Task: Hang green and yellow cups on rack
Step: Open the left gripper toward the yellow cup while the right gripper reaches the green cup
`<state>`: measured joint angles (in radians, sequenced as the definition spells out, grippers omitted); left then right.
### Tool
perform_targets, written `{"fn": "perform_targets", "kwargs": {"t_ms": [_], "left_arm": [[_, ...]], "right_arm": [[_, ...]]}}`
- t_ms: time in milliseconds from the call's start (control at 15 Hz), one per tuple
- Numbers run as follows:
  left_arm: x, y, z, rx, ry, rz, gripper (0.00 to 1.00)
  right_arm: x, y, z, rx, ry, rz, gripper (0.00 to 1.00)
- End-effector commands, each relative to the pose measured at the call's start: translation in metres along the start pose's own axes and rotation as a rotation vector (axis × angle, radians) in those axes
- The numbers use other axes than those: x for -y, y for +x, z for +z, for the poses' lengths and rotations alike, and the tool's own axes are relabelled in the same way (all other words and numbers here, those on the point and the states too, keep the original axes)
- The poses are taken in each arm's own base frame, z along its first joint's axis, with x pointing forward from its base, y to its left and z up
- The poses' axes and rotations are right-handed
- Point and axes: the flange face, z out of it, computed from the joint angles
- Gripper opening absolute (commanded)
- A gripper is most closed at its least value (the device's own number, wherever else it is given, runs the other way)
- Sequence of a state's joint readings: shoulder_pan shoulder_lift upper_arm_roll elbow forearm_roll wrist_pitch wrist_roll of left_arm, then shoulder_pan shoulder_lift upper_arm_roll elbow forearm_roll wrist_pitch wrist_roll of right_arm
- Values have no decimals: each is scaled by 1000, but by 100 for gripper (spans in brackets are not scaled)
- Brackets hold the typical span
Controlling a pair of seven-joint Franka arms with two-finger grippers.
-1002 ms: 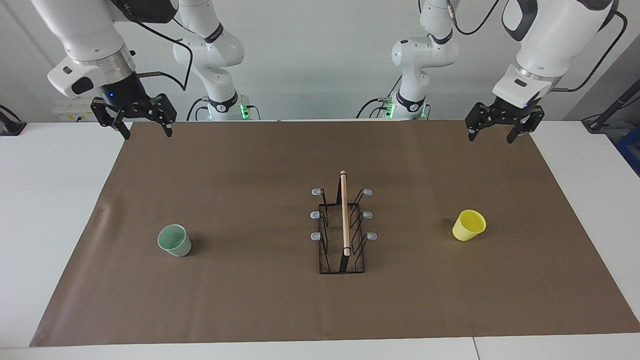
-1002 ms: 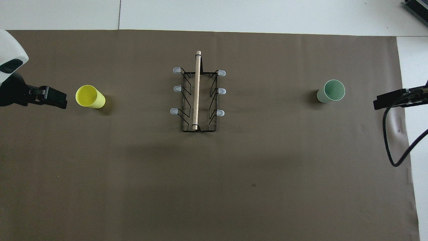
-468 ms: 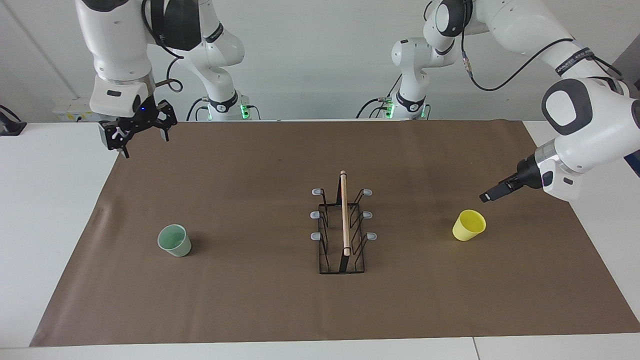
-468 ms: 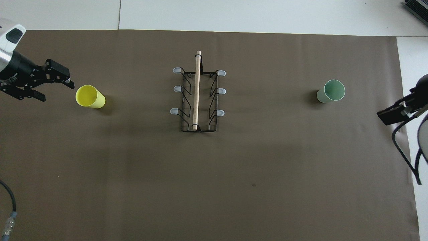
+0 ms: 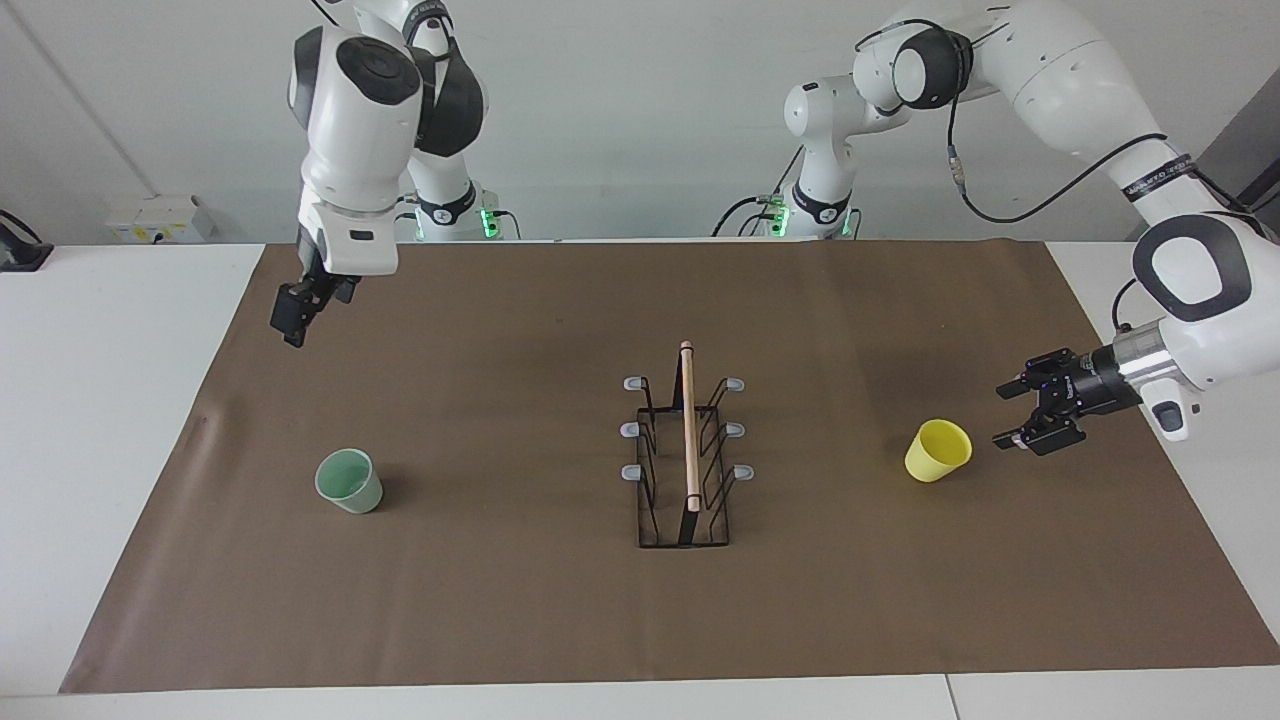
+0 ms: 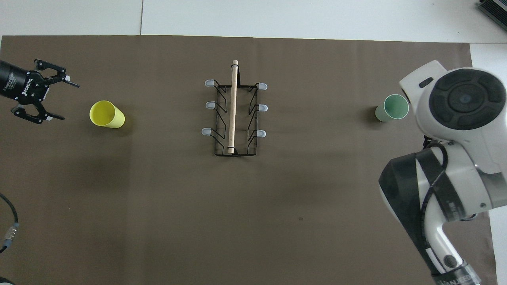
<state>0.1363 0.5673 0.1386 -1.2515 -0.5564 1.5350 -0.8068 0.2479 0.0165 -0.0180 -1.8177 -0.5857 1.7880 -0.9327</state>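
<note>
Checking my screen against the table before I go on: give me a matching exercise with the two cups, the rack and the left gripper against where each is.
Things:
1. yellow cup
2. green cup
3. rack
4. left gripper

Places:
A. mid-table between the cups
B. well above the table near the yellow cup, open
C. toward the right arm's end
D. toward the left arm's end

Pairs: 1-D, 2-C, 3-A, 4-B
</note>
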Motion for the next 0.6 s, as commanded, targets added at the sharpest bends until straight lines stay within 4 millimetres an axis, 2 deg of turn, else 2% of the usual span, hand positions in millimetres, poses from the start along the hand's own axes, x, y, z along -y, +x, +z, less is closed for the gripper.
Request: {"fn": "perform_targets", "kwargs": {"t_ms": [0, 67, 200, 401, 535], "left_arm": [[17, 35, -6, 58, -117, -188, 100], [27, 47, 0, 91, -151, -228, 100], [40, 56, 2, 139, -240, -290, 100], [61, 77, 21, 217, -322, -400, 100], [75, 92, 33, 254, -348, -464, 100]], "right_arm": [[8, 43, 27, 97, -51, -160, 100], [10, 54, 38, 108, -69, -194, 100], [13, 68, 59, 138, -118, -257, 100], [19, 89, 94, 216, -174, -373, 100], [23, 109, 106, 203, -213, -436, 100]]}}
